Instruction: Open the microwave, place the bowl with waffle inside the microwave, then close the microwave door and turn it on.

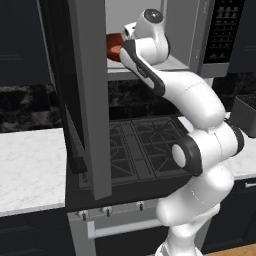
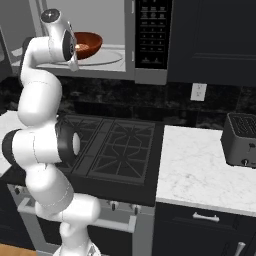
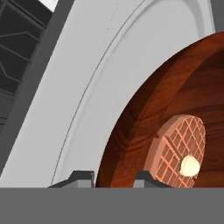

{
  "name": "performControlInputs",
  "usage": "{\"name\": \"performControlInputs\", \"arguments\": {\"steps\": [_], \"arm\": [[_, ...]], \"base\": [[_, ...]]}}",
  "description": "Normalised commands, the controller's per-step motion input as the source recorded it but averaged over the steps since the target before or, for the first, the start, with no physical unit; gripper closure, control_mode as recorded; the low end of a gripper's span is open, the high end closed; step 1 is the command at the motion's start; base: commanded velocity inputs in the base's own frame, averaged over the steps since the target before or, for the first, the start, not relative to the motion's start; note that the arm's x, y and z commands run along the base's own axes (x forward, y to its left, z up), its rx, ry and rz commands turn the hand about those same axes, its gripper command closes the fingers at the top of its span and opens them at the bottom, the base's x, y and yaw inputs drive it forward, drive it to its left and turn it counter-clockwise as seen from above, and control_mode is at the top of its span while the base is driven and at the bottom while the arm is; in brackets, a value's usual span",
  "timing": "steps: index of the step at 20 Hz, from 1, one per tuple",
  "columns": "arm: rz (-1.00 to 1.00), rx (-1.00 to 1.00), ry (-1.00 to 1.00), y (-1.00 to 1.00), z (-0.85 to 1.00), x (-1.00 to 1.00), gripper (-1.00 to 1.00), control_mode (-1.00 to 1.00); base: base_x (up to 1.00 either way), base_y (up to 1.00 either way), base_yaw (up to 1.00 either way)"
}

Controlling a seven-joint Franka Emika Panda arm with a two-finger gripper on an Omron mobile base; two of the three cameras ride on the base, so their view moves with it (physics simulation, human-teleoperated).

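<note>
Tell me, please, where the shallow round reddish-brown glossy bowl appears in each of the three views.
Left base view: the shallow round reddish-brown glossy bowl peeks out upper centre, between the open grey-framed microwave door and the arm.
Right base view: upper left, on the round turntable inside the microwave, right of the arm.
Hand view: it covers the right half, rim between the finger tips, with the pale orange waffle inside.
Shared landmark: the light grey microwave floor.
</note>
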Motion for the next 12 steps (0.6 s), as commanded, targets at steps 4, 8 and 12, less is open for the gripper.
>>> {"name": "performControlInputs", "arguments": {"steps": [4, 8, 12], "arm": [[0.0, -0.02, 0.03, 0.13, 0.0, 0.5, -1.0, -1.0], [0.0, -0.03, 0.03, 0.09, 0.0, 0.28, -1.0, -1.0], [0.0, -0.05, 0.0, 0.1, 0.0, 0.06, -1.0, -1.0]], "base": [[0.0, 0.0, 0.0], [0.0, 0.0, 0.0], [0.0, 0.0, 0.0]]}}
